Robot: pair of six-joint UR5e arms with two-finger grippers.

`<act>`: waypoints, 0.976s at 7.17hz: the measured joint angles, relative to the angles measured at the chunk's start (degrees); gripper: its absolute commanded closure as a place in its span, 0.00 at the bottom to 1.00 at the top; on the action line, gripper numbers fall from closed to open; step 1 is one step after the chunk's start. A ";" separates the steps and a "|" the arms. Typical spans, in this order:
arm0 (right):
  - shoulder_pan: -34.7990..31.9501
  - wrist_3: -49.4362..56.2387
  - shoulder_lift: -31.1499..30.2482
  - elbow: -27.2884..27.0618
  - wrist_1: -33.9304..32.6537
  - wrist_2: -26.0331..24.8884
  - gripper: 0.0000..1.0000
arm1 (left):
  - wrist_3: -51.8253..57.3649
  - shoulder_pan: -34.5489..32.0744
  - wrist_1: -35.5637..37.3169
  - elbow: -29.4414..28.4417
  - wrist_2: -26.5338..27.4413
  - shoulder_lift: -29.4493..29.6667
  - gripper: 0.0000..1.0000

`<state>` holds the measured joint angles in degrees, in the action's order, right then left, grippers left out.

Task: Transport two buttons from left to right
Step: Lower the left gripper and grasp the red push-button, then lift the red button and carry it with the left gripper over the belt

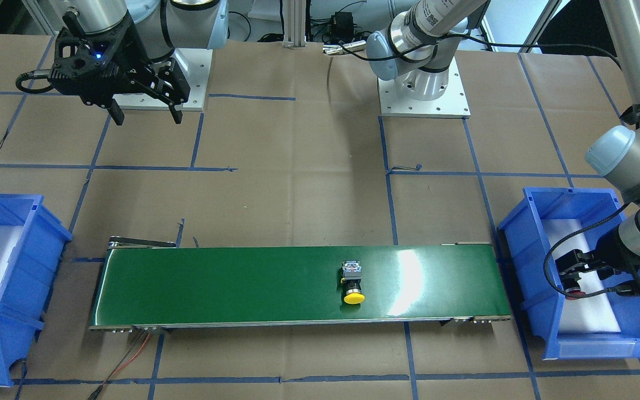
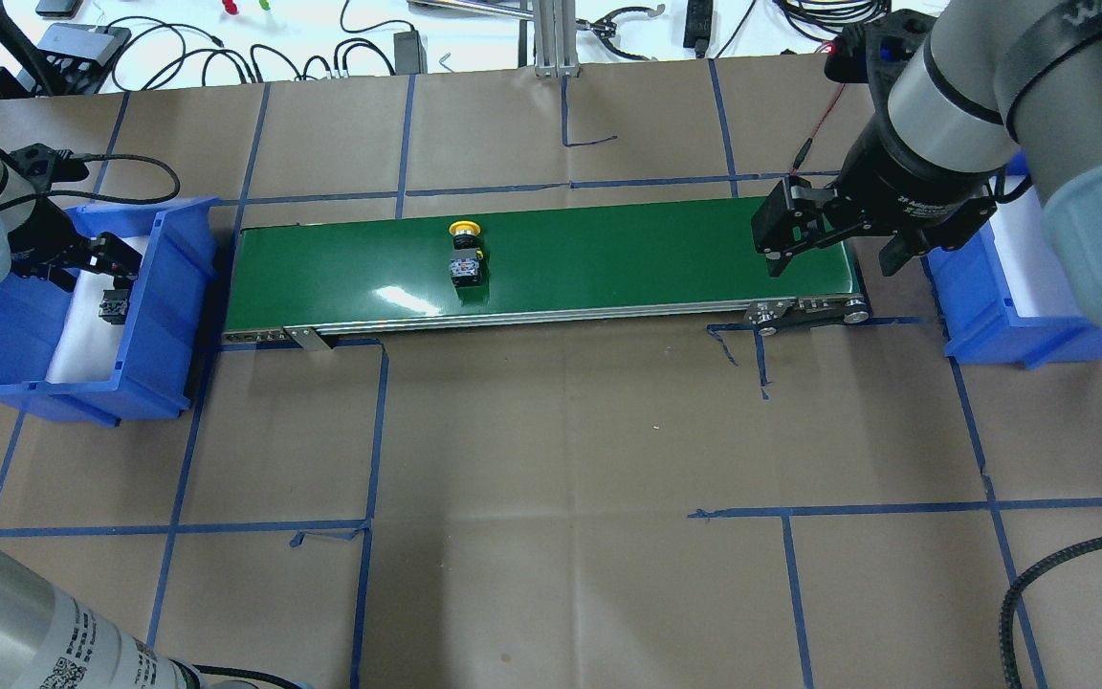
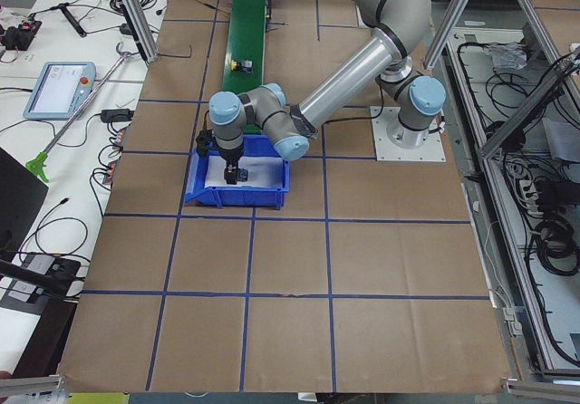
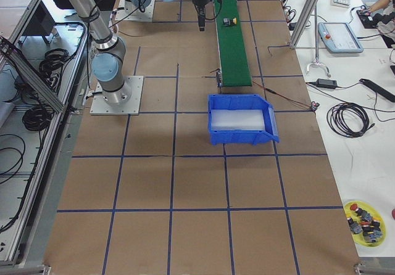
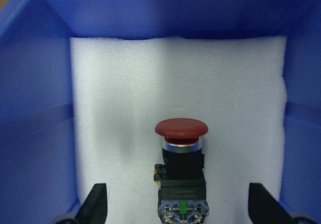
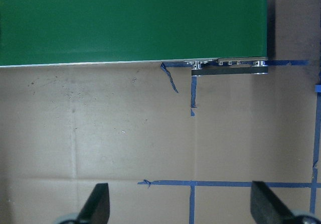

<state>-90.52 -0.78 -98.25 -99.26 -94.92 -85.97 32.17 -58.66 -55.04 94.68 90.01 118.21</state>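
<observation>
The left gripper [image 5: 179,206] hangs inside the blue plastic bin [image 5: 35,123], fingers spread wide on either side of the red-capped black push button [image 5: 181,174]. The button lies untouched on white foam [image 5: 150,83] at lower centre of the wrist view, framed for a grasp. The yellow-capped push button [image 1: 353,283] lies on the green conveyor belt [image 1: 214,283], right of centre. The right gripper [image 1: 146,118] hovers at upper left, wide and empty, probably placed to collect arrivals.
</observation>
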 measured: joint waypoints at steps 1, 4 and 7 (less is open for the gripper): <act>0.01 -0.01 -0.01 -0.15 0.00 0.01 0.00 | 0.00 0.03 0.26 0.03 -0.01 0.47 0.02; -0.01 -0.01 -0.01 -0.23 0.00 0.01 0.00 | 0.00 0.03 0.48 0.06 -0.47 1.08 0.34; -0.01 -0.01 -0.01 -0.23 0.00 0.01 0.00 | -0.18 0.03 0.03 0.06 -0.59 1.14 0.77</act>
<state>-90.53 -0.79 -98.26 -99.49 -94.92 -85.96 31.99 -58.62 -55.00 94.75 89.42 119.35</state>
